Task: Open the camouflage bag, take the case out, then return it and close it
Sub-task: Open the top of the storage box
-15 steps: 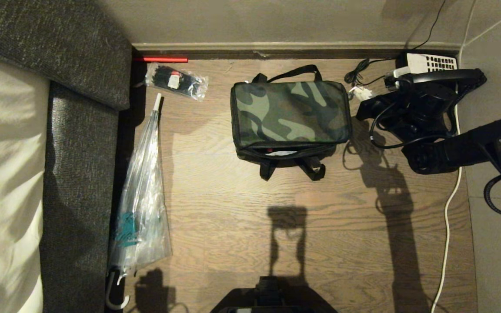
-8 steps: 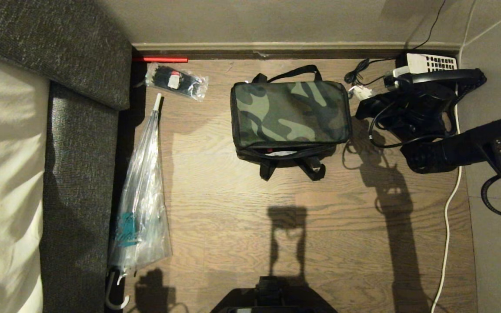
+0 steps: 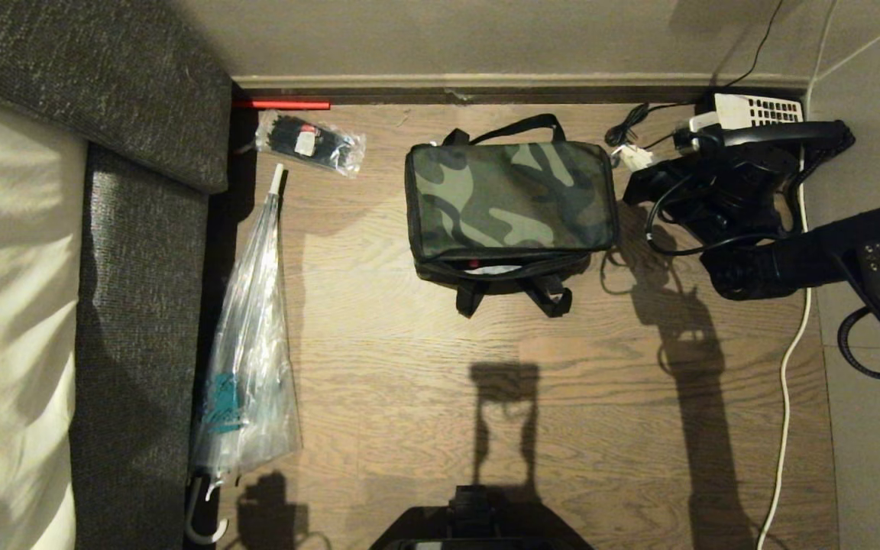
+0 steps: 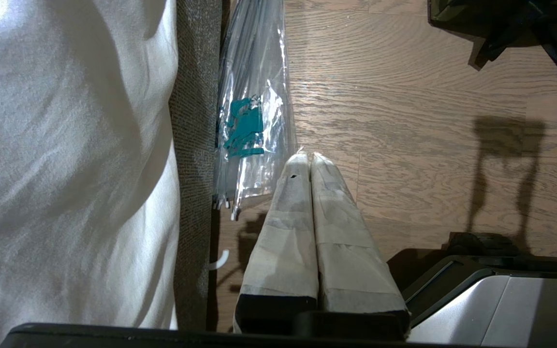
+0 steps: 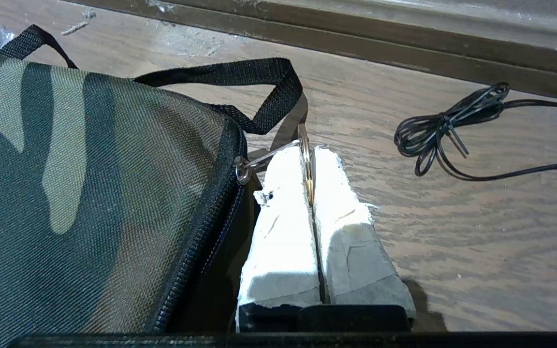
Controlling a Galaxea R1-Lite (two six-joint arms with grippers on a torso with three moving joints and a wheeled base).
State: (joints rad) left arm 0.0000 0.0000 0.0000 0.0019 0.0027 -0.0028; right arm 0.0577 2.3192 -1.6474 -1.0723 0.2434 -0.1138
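One camouflage bag (image 3: pixel 510 200) sits on the wooden floor (image 3: pixel 532 412) near the skirting board, its lid down, with two black strap handles showing, one at the far side and one at the near side. The case can be seen. At the bag's far right corner the right pincer (image 5: pixel 311 166) is closed on the metal ring (image 5: pixel 307 164) of the zipper pull, the ring pinched between its two white-wrapped fingers (image 5: pixel 283 212). The left pincer (image 4: pixel 311 162) hangs well above the floor beside the sofa (image 3: pixel 142 229), its two taped fingers pressed together with nothing between them. To the bag's left lie one clear packet of black ties (image 3: pixel 310 143) and one transparent folded umbrella (image 3: pixel 249 359); to its right stand one black desk telephone (image 3: pixel 753 130) and one coiled black cable (image 5: pixel 445 125).
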